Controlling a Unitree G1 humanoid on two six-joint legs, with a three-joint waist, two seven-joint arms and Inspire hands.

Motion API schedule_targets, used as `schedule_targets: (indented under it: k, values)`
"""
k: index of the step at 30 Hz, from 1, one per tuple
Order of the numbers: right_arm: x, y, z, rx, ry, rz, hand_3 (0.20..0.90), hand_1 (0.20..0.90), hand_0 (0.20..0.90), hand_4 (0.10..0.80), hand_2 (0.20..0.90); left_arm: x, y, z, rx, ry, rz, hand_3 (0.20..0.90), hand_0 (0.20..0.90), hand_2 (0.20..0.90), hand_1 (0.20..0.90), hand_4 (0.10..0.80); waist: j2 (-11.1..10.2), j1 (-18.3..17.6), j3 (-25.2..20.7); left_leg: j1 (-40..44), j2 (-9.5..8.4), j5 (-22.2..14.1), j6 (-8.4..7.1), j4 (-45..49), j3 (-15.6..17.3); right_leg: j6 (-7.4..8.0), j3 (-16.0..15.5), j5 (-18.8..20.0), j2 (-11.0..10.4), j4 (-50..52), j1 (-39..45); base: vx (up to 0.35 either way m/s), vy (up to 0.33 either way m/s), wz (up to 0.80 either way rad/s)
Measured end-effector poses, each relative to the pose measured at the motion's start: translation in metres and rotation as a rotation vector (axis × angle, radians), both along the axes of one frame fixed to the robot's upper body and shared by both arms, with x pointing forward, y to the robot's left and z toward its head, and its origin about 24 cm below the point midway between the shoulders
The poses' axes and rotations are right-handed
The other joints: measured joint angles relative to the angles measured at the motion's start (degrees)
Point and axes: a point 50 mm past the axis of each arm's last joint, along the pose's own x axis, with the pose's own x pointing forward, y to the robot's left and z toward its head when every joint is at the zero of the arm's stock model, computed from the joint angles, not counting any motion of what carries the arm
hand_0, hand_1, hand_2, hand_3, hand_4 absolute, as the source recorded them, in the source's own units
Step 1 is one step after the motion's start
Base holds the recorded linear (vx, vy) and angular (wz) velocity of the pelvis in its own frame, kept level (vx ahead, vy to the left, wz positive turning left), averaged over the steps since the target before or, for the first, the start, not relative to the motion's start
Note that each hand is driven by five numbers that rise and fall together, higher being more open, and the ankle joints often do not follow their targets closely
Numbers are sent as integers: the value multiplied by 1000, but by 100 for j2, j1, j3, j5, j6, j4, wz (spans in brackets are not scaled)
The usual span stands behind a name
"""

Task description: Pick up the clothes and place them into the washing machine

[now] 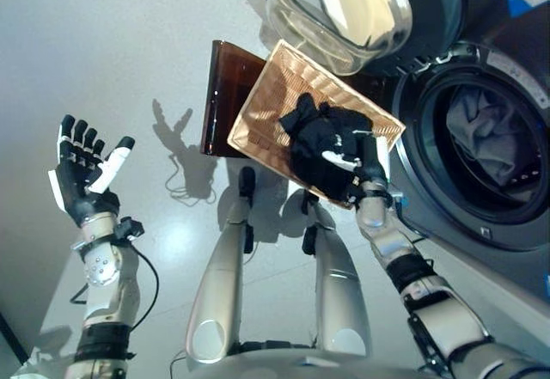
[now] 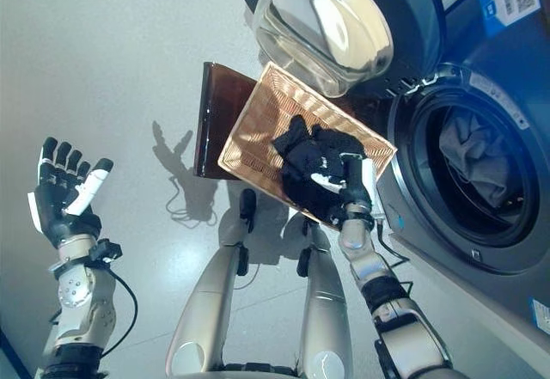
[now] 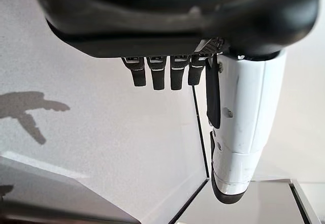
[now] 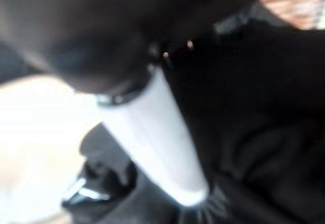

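Black clothes (image 1: 322, 143) heaped in the wicker basket (image 1: 266, 108), right robot hand (image 1: 368, 173) sunk into the near edge — grip impossible to tell. Washing machine drum (image 1: 490, 151) just right. Left robot hand (image 1: 82, 173) splayed, empty — far left.

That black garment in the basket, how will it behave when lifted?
The black garment lies crumpled, so it will probably hang limp and trail from the right hand. It looks light. A dangling end may snag the basket rim.
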Motion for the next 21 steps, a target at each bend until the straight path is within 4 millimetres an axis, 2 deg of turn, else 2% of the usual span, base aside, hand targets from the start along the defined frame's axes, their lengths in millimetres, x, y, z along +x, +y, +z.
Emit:
schedule_targets:
  k: [4, 9, 13, 17, 21]
  values:
    - [-7, -3, -3, 98, -3, 24, 200, 200, 200, 300, 200, 0, 0, -2, -14, 1, -6, 900, 900, 900, 900, 800, -33, -14, -19, 109, -5, 1, 0, -48, 5, 11, 21, -17, -7, 2, 69, 0, 0, 0]
    - [-10, 0, 2, 217, -37, 95, 200, 200, 200, 300, 200, 0, 0, -5, -19, 10, -17, 900, 900, 900, 900, 800, -92, -104, -51, 187, -9, -4, 7, -60, 21, 12, 32, -18, -9, -6, 149, 7, -1, -1]
    - [-22, -4, -7, 398, -30, 115, 200, 200, 200, 300, 200, -2, 2, -15, -55, 42, -14, 900, 900, 900, 900, 800, -188, -114, -123, 448, -10, -14, 20, -177, 54, 29, 63, -25, -7, -100, 371, 24, -4, -3]
    - [-36, -12, -23, 668, -31, 95, 200, 200, 200, 300, 200, -3, 3, -19, -74, 48, -29, 900, 900, 900, 900, 800, -336, -131, -265, 482, -13, -16, 21, -216, 82, 48, 93, -44, -8, -109, 373, 18, -7, -5]
    - [-49, -13, -39, 949, -64, 57, 200, 200, 200, 300, 200, -4, 1, -28, -128, 57, -43, 900, 900, 900, 900, 800, -346, -139, -280, 628, -11, -23, 27, -276, 102, 54, 96, -36, 0, -183, 517, 19, -7, -4]
